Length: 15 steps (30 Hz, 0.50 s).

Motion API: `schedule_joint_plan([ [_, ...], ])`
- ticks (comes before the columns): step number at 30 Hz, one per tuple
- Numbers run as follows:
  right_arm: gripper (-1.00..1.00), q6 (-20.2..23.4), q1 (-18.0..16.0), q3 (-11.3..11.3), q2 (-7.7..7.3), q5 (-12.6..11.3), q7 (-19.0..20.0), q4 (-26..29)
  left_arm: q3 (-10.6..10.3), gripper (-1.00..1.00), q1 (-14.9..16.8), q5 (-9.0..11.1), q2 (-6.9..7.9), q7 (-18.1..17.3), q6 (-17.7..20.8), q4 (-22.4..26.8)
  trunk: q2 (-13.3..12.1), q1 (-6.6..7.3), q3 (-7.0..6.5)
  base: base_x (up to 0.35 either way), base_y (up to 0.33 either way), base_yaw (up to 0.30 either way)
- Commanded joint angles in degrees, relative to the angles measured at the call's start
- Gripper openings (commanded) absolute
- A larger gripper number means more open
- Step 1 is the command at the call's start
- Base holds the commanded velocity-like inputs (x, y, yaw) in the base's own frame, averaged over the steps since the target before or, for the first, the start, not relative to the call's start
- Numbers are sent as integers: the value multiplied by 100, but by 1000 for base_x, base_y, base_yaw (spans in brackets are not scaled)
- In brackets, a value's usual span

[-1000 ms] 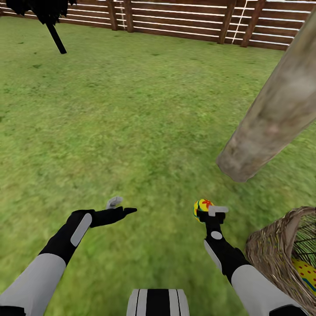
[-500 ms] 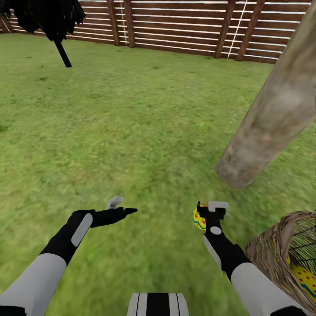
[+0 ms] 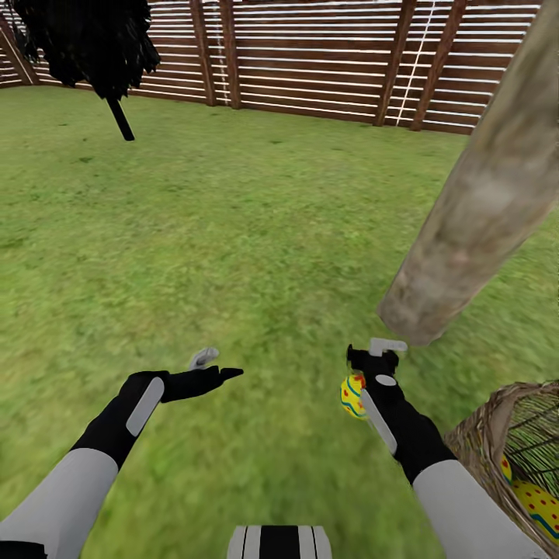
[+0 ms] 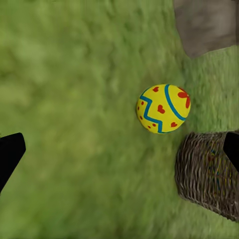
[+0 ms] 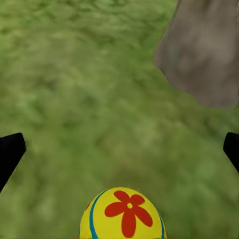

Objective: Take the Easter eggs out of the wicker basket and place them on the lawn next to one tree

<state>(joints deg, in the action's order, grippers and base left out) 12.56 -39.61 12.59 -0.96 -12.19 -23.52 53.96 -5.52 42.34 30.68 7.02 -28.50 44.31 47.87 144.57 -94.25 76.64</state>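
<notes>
My right gripper (image 3: 373, 351) hovers low over the lawn (image 3: 233, 233), just short of the foot of the tree trunk (image 3: 473, 217). Its fingertips (image 5: 10, 152) stand wide apart, so it is open. A yellow Easter egg (image 3: 352, 394) with blue zigzags sits beside that wrist, outside the fingers; the right wrist view shows this egg (image 5: 124, 216) with a red flower. In the left wrist view the egg (image 4: 163, 108) lies between trunk and wicker basket (image 4: 209, 174). The basket (image 3: 481, 435) at lower right holds two more eggs (image 3: 539, 505). My left gripper (image 3: 216, 365) is open and empty.
A brown slat fence (image 3: 310, 62) closes off the far side of the lawn. A small black conifer (image 3: 85, 39) stands at the far left. Open grass stretches between my arms and the fence.
The head camera has tilted up. My right gripper has moved forward toward the trunk, and the egg that lay near its fingertips now lies beside the wrist. The left arm is unchanged.
</notes>
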Motion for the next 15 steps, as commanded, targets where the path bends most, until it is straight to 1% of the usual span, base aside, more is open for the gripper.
schedule_joint_plan([
  [1,100,143,77,26,-21,-71,-49,238,-10,100,3,11,3,5,24,3,0,2,-18,0,0,0],
  [6,100,251,219,24,-34,-88,-48,671,-10,100,3,1,8,10,25,3,-7,15,-129,0,0,0],
  [12,100,321,570,32,-28,-88,-55,1294,-8,100,3,-9,17,111,25,3,-15,31,-262,0,0,0],
  [15,100,337,684,32,-27,-86,-56,1454,-9,100,3,-10,7,167,25,3,-19,38,-337,-68,0,-81],
])
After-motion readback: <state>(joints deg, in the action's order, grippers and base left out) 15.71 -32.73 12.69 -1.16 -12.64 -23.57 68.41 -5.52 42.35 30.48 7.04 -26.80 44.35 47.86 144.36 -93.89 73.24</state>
